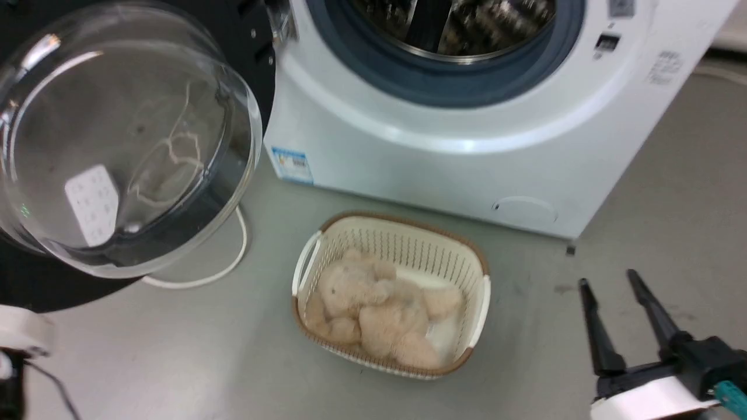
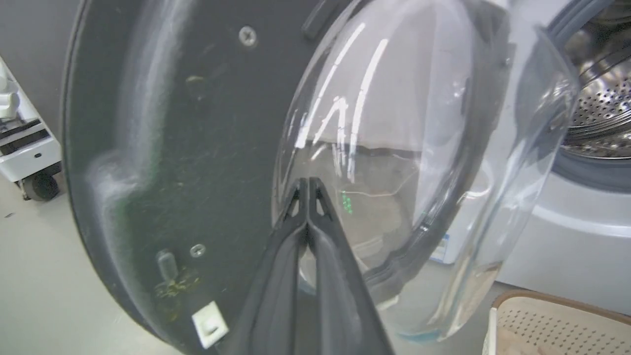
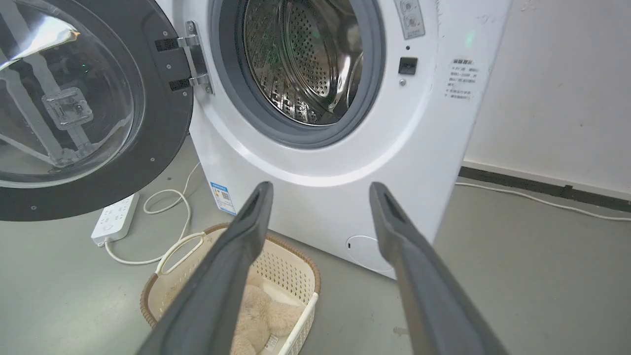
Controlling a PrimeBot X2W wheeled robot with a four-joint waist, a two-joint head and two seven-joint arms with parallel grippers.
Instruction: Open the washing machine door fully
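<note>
The washing machine door (image 1: pixel 248 41) stands swung out to the left of the white machine (image 1: pixel 420 157), its black disc and bulging glass bowl (image 1: pixel 117 146) facing me. In the left wrist view my left gripper (image 2: pixel 308 181) is shut with nothing between its fingers. Its tips lie close against the door's inner face (image 2: pixel 172 148), at the edge of the glass bowl (image 2: pixel 419 123); I cannot tell whether they touch. My right gripper (image 1: pixel 608 278) hangs open at the lower right, well apart from the door (image 3: pixel 162 123). Its fingers (image 3: pixel 236 246) point at the machine's front.
A cream basket (image 1: pixel 480 274) holding a beige plush toy (image 1: pixel 373 309) sits on the grey floor before the machine. A white power strip (image 3: pixel 116 219) and its cable (image 1: pixel 236 256) lie under the door. The steel drum (image 3: pixel 305 59) stands exposed. A white cart (image 2: pixel 24 143) is beyond the door.
</note>
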